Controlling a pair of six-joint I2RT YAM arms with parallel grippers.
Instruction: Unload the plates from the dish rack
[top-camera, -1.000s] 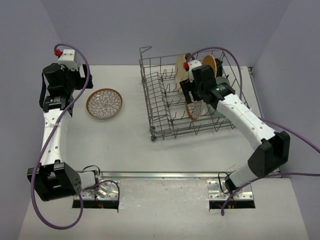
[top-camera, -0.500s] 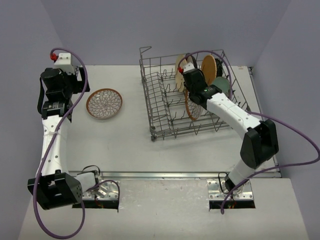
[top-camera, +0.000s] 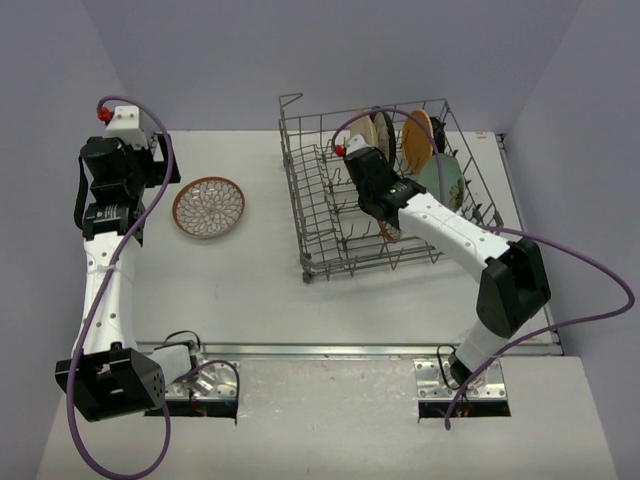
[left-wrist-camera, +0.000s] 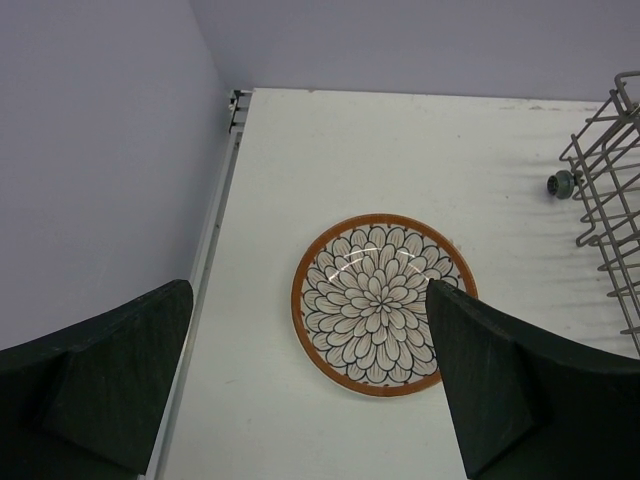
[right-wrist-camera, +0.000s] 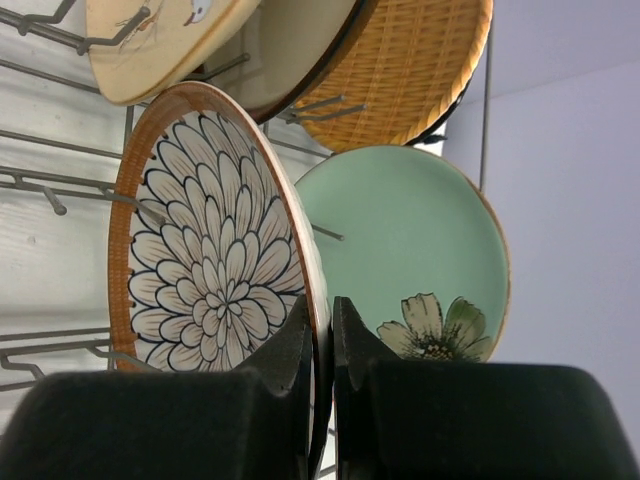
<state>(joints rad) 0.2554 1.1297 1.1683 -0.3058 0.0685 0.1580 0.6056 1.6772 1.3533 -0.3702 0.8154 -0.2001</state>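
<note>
Inside the dish rack (top-camera: 315, 200), my right gripper (right-wrist-camera: 322, 322) pinches the rim of a floral plate (right-wrist-camera: 210, 270) upright in the tines; the mint plate (right-wrist-camera: 410, 250), tan plate (right-wrist-camera: 410, 60) and cream plate (right-wrist-camera: 150, 35) stand beside it; my left gripper (left-wrist-camera: 312, 330) hangs spread over the unloaded plate (left-wrist-camera: 375, 300) on the table (left-wrist-camera: 500, 140); one out, most left, I judge.

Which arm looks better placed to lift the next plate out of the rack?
Right arm: its jaws are shut on the rim of the floral plate standing in the rack. The left arm hangs, jaws open, over the unloaded plate, away from the rack.
</note>
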